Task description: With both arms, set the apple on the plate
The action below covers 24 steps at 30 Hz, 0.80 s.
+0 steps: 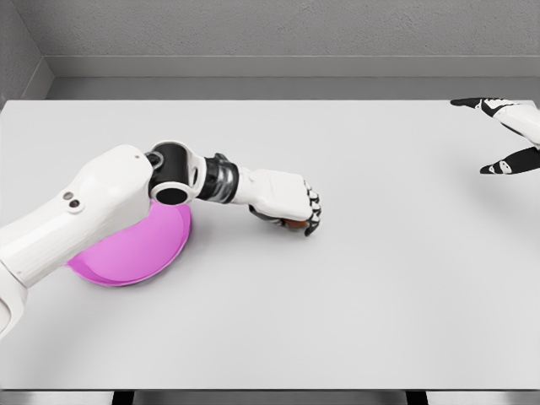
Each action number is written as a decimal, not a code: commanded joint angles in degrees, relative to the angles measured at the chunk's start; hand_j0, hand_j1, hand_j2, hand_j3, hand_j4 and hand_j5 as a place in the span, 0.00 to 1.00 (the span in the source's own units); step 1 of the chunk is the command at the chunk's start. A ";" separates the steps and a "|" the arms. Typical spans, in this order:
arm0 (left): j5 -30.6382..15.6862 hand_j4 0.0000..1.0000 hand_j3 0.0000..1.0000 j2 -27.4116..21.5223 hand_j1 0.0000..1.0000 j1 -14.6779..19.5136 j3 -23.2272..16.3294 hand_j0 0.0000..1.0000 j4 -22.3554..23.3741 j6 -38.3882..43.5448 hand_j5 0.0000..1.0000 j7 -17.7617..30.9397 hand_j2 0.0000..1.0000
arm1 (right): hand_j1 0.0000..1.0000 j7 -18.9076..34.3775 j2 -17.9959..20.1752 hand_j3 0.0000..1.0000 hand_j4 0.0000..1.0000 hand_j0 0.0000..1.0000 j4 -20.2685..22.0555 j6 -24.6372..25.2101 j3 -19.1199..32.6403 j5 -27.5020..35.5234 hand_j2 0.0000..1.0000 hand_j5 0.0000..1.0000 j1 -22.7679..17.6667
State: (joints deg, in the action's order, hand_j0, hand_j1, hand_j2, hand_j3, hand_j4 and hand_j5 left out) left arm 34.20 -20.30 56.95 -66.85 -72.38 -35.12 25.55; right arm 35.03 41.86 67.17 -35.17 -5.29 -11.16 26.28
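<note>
A: Your left hand (285,202)?

B: Fingers curled down over the small reddish-brown apple (294,224), clamped on it, on the pale grey table (380,295) just right of the round pink plate (139,249).

A: Your right hand (506,135)?

B: Far right edge, fingers spread apart, holding nothing, well apart from the apple.

1. The tabletop (380,304) is a plain pale grey slab filling most of the head view, with a grey wall behind its far edge.
2. A pink plate (135,253) lies flat on it, to the left of the left hand (287,205) and partly hidden under that arm.
3. A reddish apple (295,224) rests on it directly beneath the left hand, mostly covered.
</note>
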 commanded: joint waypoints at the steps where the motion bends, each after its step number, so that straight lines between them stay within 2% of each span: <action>1: -1.33 0.51 0.51 -2.20 0.51 0.00 0.32 0.51 -2.15 0.12 0.51 -0.06 0.51 | 1.00 -0.03 0.15 1.00 1.00 1.00 -0.02 0.17 0.01 0.44 1.00 1.00 0.00; 4: -4.05 0.51 0.51 -6.68 0.51 0.26 2.42 0.51 -3.73 0.12 0.51 -0.06 0.51 | 1.00 -0.03 0.06 1.00 1.00 1.00 0.06 0.17 0.01 0.44 1.00 1.00 0.00; 8: -9.59 0.51 0.51 -13.54 0.51 0.53 7.43 0.51 -3.82 0.12 0.51 0.47 0.51 | 1.00 -0.03 0.06 1.00 1.00 1.00 0.06 0.17 0.01 0.44 1.00 1.00 0.00; 13: -10.03 0.51 0.51 -24.88 0.51 -0.09 8.14 0.51 -3.64 0.12 0.51 -0.06 0.51 | 1.00 -0.03 0.59 1.00 1.00 1.00 0.06 0.17 0.10 0.44 1.00 1.00 0.00; 17: -10.12 0.51 0.51 -32.52 0.51 -2.11 8.23 0.51 -3.29 0.12 0.51 -0.06 0.51 | 1.00 -0.03 0.59 1.00 1.00 1.00 -0.03 0.17 0.10 0.44 1.00 1.00 0.00; 19: -10.12 0.51 0.51 -34.72 0.51 -3.07 8.23 0.51 -3.38 0.12 0.51 -0.06 0.51 | 1.00 -0.03 0.59 1.00 1.00 1.00 0.06 0.17 0.10 0.44 1.00 1.00 0.00; 24: -10.12 0.51 0.51 -34.99 0.51 -4.31 8.14 0.51 -3.73 0.12 0.51 0.12 0.51 | 1.00 -0.03 0.67 1.00 1.00 1.00 0.06 0.17 0.01 0.44 1.00 1.00 -0.26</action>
State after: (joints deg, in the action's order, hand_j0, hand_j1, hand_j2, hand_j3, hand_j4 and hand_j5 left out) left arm 24.44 -54.58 52.56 -58.78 -75.97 -35.14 25.64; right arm 35.03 42.44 67.20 -35.17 -5.25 -11.17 25.75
